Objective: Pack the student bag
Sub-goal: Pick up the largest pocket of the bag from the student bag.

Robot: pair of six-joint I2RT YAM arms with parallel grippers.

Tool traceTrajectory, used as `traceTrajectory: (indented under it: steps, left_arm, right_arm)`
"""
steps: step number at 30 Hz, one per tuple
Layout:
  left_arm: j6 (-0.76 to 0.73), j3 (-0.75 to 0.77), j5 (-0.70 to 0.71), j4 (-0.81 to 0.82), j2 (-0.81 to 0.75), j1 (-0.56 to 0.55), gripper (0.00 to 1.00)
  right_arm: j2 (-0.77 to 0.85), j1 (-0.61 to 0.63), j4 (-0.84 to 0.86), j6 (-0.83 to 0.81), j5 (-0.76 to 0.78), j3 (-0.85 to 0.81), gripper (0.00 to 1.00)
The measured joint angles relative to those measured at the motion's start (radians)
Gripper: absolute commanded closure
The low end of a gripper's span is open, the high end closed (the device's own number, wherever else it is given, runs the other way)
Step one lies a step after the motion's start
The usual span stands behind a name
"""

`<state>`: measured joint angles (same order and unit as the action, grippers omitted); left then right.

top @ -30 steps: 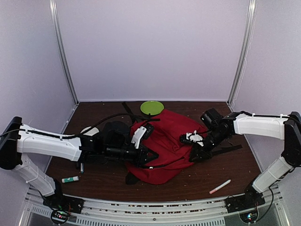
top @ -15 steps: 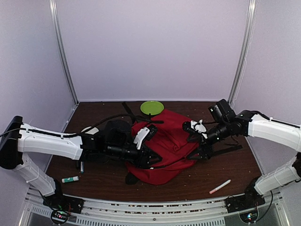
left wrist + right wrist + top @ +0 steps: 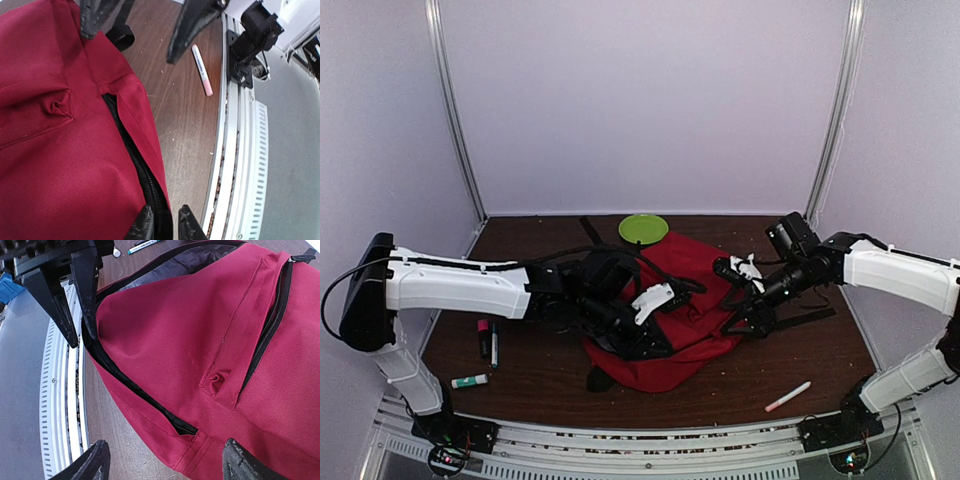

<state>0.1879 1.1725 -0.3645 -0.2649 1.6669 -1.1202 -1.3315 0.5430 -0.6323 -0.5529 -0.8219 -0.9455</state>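
The student bag is a large red backpack lying flat in the middle of the table, its black main zipper partly undone. My left gripper reaches over the bag's near side. In the left wrist view its fingertips pinch the zipper edge, so the left gripper is shut on that edge. My right gripper hovers over the bag's right corner. In its own view the right gripper stands wide open with nothing held.
A green plate lies behind the bag. Pens and a glue stick lie at the left. A pink-and-white marker lies near the front right, by the metal front rail. Black straps trail right.
My left arm swung right over the bag, uncovering the pens, and its jaws now grip the zipper edge. My right gripper let go, opened wide and pulled up to the right.
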Motion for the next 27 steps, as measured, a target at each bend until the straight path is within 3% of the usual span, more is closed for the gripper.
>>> traceTrajectory:
  steps: [15,21,27]
  left_arm:
    - [-0.048,0.038,-0.020,-0.074,0.055,0.000,0.71]
    - [-0.029,0.047,-0.017,-0.074,0.055,0.000,0.92]
    - [0.022,0.038,-0.040,-0.039,0.052,0.007,1.00]
  right_arm:
    - [-0.018,-0.017,-0.010,-0.001,-0.032,0.000,0.24]
    - [-0.029,-0.017,-0.018,-0.002,-0.035,0.000,0.24]
    - [-0.043,-0.017,-0.030,-0.004,-0.039,0.000,0.25]
